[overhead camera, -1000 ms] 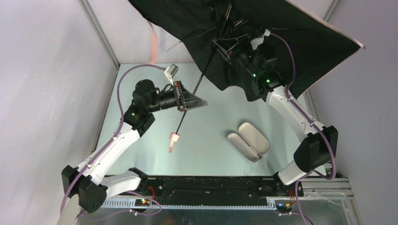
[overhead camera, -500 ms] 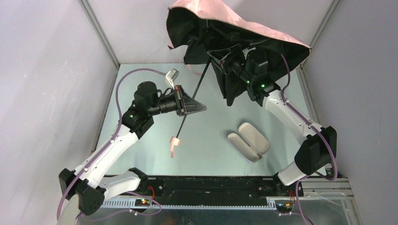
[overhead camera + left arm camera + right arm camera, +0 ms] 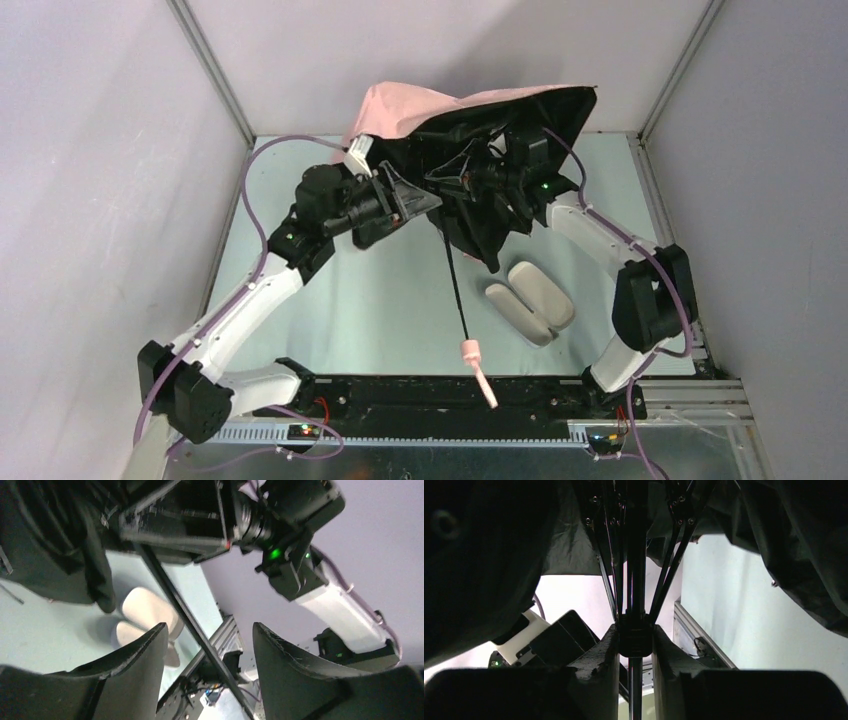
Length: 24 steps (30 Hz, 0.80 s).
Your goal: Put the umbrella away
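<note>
From above, we see the umbrella (image 3: pixel 440 105) has sagged half-folded at the far centre, and its handle (image 3: pixel 468 350) has swung near. The left gripper (image 3: pixel 412 200) has let go.

At the left wrist, the jaws stand apart, with the shaft (image 3: pixel 172 595) loose between them.

At the right wrist, the right gripper (image 3: pixel 635 639) is clamped on the shaft and, we judge, carries the umbrella alone.

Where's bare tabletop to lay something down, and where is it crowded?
Widest bare patch: near-left table, between the left arm and the umbrella shaft. A smaller strip lies far right, beyond the right arm. Crowded: under the canopy and around the pale case.
</note>
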Available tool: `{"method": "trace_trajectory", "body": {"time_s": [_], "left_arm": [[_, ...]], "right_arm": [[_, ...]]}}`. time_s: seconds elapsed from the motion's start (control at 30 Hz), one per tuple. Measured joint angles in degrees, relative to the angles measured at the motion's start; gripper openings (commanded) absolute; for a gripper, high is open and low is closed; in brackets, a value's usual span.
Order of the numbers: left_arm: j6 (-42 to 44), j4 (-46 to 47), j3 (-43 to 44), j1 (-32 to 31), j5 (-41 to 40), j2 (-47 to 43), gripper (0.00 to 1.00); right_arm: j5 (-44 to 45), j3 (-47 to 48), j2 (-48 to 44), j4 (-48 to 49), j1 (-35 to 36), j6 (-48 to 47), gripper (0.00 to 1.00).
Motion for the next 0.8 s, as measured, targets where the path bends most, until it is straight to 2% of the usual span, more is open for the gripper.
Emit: {"method": "trace_trajectory", "body": {"time_s": [0.1, 0.27, 0.47, 0.63, 0.67, 0.7, 0.73, 0.77, 0.8], "left_arm": [[0.5, -2.6, -2.2, 0.0, 0.0, -0.5, 0.73], [1.3, -9.9, -6.6, 0.0, 0.0, -0.7, 0.89], [1.3, -15.9, -7.2, -0.3, -0.3, -2.5, 0.89], [1.2, -17.9, -7.2, -0.4, 0.2, -2.9, 0.89], [1.1, -18.1, -7.2, -0.4, 0.2, -3.0, 0.86], [1.0, -18.4, -7.3, -0.4, 0.2, -3.2, 0.72], [0.8, -18.6, -7.3, -0.4, 0.1, -3.7, 0.62], [0.5, -18.8, -7.4, -0.4, 0.1, -4.3, 0.41], [0.4, -18.8, -7.6, -0.4, -0.1, -5.0, 0.29]], "right_arm": [[-2.8, 0.0, 2.7, 0.8, -1.3, -0.6, 0.0], [-1.5, 0.0, 5.4, 2.7, -2.1, -1.2, 0.0], [2.7, 0.5, 8.5, 9.9, -0.2, -0.8, 0.0], [7.6, 5.0, 14.4, 14.1, 1.7, -1.1, 0.0], [8.3, 5.5, 15.1, 14.4, 2.0, -1.3, 0.0], [9.2, 6.3, 15.9, 14.5, 2.3, -1.6, 0.0], [9.8, 7.0, 16.5, 14.6, 2.6, -1.7, 0.0], [10.3, 7.6, 17.0, 14.8, 2.8, -1.9, 0.0], [10.6, 8.1, 17.4, 15.1, 3.0, -1.9, 0.0]]}}
